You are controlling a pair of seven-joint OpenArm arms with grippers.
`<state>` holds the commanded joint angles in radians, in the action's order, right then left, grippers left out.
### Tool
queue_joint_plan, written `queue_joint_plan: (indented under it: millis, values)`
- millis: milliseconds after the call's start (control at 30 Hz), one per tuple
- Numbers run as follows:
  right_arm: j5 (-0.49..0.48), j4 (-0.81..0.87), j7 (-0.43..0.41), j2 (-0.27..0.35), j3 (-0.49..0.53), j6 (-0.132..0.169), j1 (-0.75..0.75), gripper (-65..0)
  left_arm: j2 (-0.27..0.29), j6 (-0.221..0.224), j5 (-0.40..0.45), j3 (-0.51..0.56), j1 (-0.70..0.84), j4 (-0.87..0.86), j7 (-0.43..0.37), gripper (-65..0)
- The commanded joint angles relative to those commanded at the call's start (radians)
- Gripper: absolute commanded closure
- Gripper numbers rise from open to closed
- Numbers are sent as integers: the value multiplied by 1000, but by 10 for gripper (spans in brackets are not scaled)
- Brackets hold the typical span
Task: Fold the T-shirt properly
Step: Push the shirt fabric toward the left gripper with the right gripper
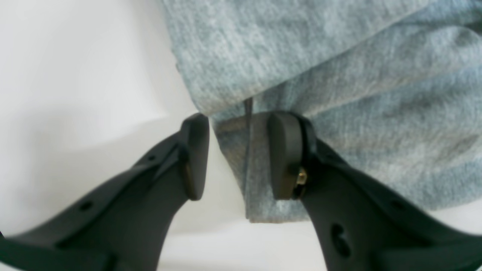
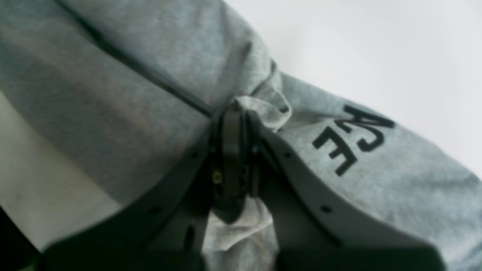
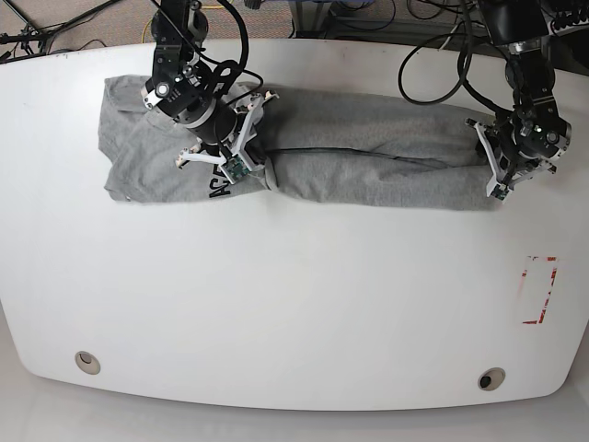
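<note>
- T-shirt (image 3: 368,170): lying as a long grey band across the far part of the white counter (image 3: 294,304); folding lengthwise apparently done, crosswise folds remaining.
- Right pincer (image 2: 233,124): clamping tight on a bunched ridge of cloth beside the black print (image 2: 350,139).
- Left pincer (image 1: 237,154): standing parted at the opposite end, a cloth edge hanging between the jaws, not gripping.
- Judging progress: roughly midway; wrinkles needing smoothing.

You have one T-shirt (image 3: 368,175) on one white table (image 3: 294,304), two grippers, left (image 1: 238,156) and right (image 2: 235,158), two round table holes (image 3: 87,361) and one red marking (image 3: 538,290) (right edge).
</note>
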<state>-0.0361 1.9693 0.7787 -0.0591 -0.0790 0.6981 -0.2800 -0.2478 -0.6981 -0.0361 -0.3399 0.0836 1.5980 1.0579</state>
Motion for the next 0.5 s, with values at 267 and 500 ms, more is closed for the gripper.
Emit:
queue_joint_plan:
  millis: [267,500]
  values:
    - [9,-3,58,-18,49,0,-5,-73,0,0,0,0,0,0,0,-251]
    - [0,18,86,-18,54,0,-14,-344,0,0,0,0,-2,0,0,-251]
